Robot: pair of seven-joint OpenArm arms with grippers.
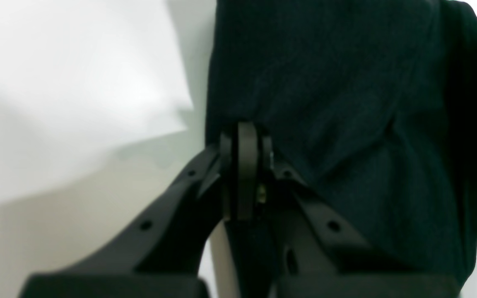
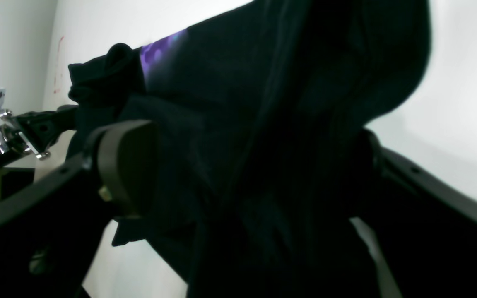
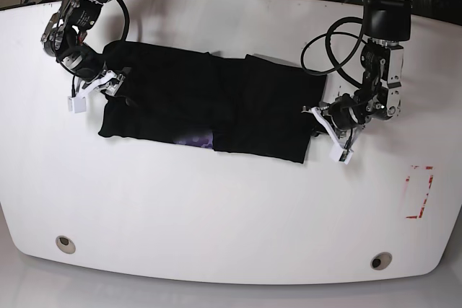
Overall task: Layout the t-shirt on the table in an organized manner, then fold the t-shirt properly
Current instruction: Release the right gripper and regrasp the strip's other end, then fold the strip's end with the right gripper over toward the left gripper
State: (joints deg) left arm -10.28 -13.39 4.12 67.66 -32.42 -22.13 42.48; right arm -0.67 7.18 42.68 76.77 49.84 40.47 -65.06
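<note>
The black t-shirt [image 3: 209, 110] lies as a long folded band across the white table [image 3: 231, 207], with a bit of its purple patch [image 3: 195, 138] showing at the front edge. My left gripper [image 3: 319, 115] is at the band's right end. In the left wrist view its fingers [image 1: 246, 157] are pressed together, shut on the t-shirt's [image 1: 346, 103] edge. My right gripper [image 3: 108, 86] is at the left end. In the right wrist view it [image 2: 242, 165] stands wide open, with a bunch of the t-shirt [image 2: 263, 124] between its jaws and one pad [image 2: 126, 165] showing.
A red dashed rectangle [image 3: 419, 192] is marked near the table's right edge. Two round metal grommets [image 3: 65, 244] [image 3: 380, 260] sit near the front edge. Cables hang from the left arm [image 3: 339, 41] above the t-shirt's right end.
</note>
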